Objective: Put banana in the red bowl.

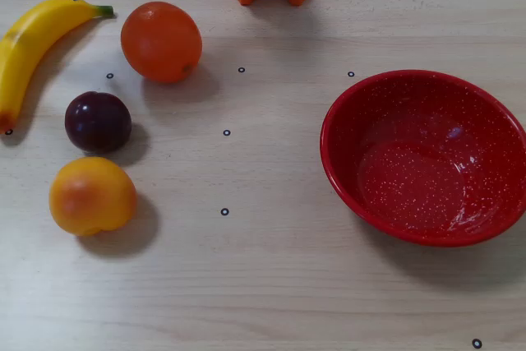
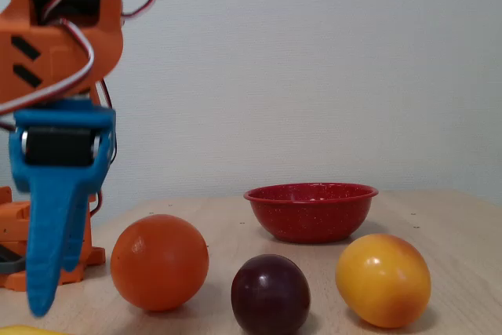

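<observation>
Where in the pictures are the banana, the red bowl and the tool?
banana (image 1: 31, 39): overhead view, middle of its yellow body.
red bowl (image 1: 339, 172): overhead view, left rim.
tool (image 2: 41, 304): fixed view, blue fingertips low above the table.

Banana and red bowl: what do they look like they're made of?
The banana looks like moulded plastic: an even yellow, smooth skin with a soft sheen and no blemishes. The red bowl looks like enamelled metal or a hard glossy plastic, with fine white speckles and bright reflections inside; which one cannot be told.
</observation>
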Controlling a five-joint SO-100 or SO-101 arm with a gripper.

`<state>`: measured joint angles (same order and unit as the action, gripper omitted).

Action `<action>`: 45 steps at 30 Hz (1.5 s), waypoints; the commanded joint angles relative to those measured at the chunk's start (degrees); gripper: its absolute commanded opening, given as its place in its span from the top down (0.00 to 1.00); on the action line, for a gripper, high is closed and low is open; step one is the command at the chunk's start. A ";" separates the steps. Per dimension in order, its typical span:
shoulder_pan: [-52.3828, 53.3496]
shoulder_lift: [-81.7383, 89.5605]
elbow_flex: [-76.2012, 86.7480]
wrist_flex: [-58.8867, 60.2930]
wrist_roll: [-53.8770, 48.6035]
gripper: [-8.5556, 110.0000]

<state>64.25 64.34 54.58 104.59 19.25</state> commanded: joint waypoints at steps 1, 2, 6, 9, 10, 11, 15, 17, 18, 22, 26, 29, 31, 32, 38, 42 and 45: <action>-1.32 2.11 -5.54 1.14 1.76 0.56; -1.49 1.41 -5.98 0.62 1.93 0.56; -2.11 -1.23 -8.70 -0.88 1.93 0.56; -2.37 -2.81 -11.87 -1.58 1.67 0.56; -2.46 -3.25 -13.18 -1.67 1.67 0.56; -2.46 -3.52 -14.33 -1.93 1.58 0.56; -2.55 -3.78 -18.90 -1.41 0.53 0.56; -2.64 -3.96 -19.69 -1.23 0.09 0.56; -2.46 -4.22 -19.86 -1.32 0.09 0.56; -1.85 -5.89 -19.86 -1.58 -0.18 0.56; -1.49 -8.00 -20.13 -2.20 -0.26 0.56; -1.49 -10.02 -21.71 -2.81 -0.35 0.56; -1.76 -10.90 -21.88 -3.69 -0.53 0.56; -1.85 -11.34 -22.06 -4.22 -0.70 0.57; -2.20 -14.59 -24.08 -5.19 -1.23 0.57; -2.37 -16.61 -25.40 -4.75 -1.23 0.57; -2.55 -17.75 -26.02 -4.75 -0.79 0.57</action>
<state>62.84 43.77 34.10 100.28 18.81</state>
